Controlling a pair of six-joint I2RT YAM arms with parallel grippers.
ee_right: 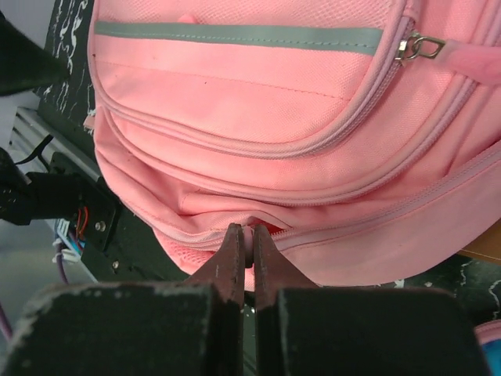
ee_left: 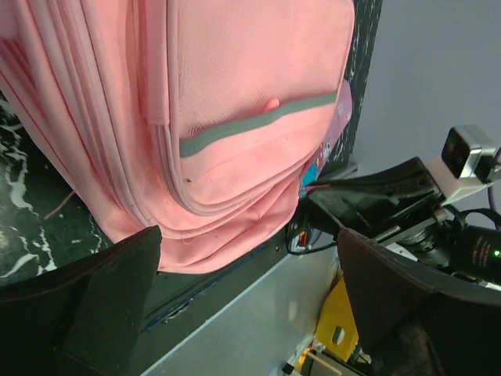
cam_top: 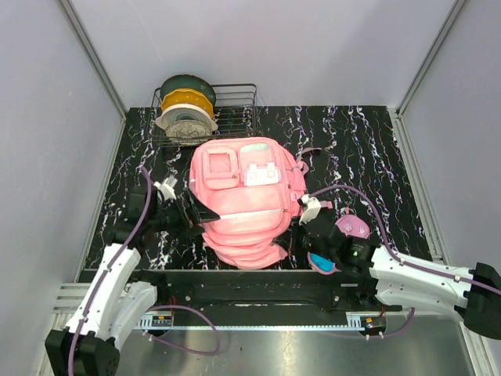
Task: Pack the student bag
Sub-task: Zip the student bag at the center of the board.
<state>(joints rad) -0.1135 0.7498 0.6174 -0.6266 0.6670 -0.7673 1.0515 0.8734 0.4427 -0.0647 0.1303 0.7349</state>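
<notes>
Right wrist view: right gripper pressed together on the zipper seam at the near edge of the pink bag lying flat mid-surface, left gripper spread beside it, so a pull may slip off or drag the unheld bag.

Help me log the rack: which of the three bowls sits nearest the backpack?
The white bowl, frontmost in the wire rack, by the student bag; the yellow bowl and green bowl are farther back.
</notes>
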